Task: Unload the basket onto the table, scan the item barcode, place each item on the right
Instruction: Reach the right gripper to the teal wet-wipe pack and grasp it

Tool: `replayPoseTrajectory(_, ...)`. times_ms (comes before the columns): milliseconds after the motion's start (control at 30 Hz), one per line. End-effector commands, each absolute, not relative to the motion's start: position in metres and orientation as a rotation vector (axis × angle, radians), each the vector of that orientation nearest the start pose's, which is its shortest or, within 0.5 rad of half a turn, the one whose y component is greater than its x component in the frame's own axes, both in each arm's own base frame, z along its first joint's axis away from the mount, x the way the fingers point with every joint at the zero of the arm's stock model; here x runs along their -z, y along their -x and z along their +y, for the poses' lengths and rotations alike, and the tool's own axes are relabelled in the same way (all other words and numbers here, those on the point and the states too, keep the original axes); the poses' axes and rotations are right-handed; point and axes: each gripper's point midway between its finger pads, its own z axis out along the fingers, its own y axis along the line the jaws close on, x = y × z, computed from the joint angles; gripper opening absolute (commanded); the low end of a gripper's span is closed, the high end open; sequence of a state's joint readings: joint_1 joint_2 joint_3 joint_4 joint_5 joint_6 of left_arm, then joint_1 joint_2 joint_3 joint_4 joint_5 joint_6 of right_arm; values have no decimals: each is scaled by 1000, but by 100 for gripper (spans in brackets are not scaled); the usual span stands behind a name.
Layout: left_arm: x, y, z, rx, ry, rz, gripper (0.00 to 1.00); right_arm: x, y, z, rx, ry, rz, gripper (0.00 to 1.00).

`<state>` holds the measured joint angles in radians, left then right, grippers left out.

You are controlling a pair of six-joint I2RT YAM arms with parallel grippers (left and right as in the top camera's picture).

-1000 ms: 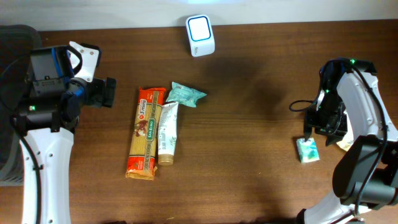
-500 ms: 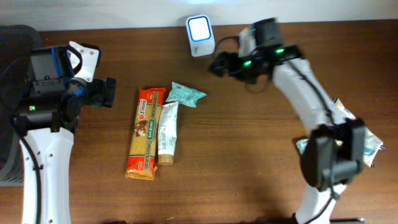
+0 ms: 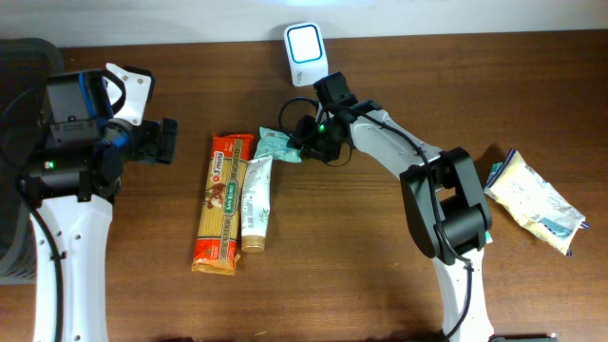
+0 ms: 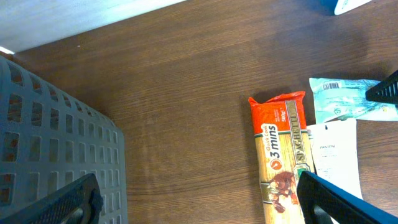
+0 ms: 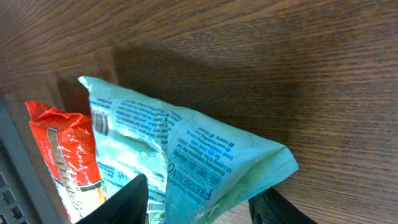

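The white barcode scanner stands at the table's back edge. A teal packet lies just right of the top of the pasta pack, and its barcode shows in the left wrist view. My right gripper has reached in from the right. Its black fingers sit on either side of the teal packet and press on it. My left gripper hangs open at the left, well clear of the items. Nothing lies between its fingers.
An orange spaghetti pack and a white tube lie side by side below the teal packet. A yellowish packet lies at the far right. A grey slotted basket stands at the left edge.
My right arm swung from the table's right side, past the scanner, down to the teal packet. Its jaws opened wide and then closed about the packet. The left arm has not moved.
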<state>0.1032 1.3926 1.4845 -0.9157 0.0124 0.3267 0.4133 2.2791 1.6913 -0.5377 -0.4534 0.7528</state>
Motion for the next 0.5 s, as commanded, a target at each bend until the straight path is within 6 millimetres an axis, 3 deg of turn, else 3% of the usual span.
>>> replayPoseTrajectory(0,-279,-378,36,-185,-293,2373,99,-7,-451,276,-844,-366,2881,47)
replayPoseTrajectory(67,-279,-378,36,-185,-293,2373,99,-2,-451,271,-799,-379,2882,38)
replayPoseTrajectory(133,-279,-378,36,-185,-293,2373,99,0,-452,271,-801,-341,2874,5)
replayPoseTrajectory(267,-279,-378,36,-185,-293,2373,99,-14,-455,288,-939,-68,2806,4)
replayPoseTrajectory(333,-279,-378,36,-185,-293,2373,99,-45,-453,286,-1097,184,2721,4)
replayPoseTrajectory(367,-279,-378,36,-185,-293,2373,99,-66,-452,273,-1127,247,2684,4)
replayPoseTrajectory(467,-279,-378,36,-185,-293,2373,99,-141,-452,199,-1035,249,2606,4)
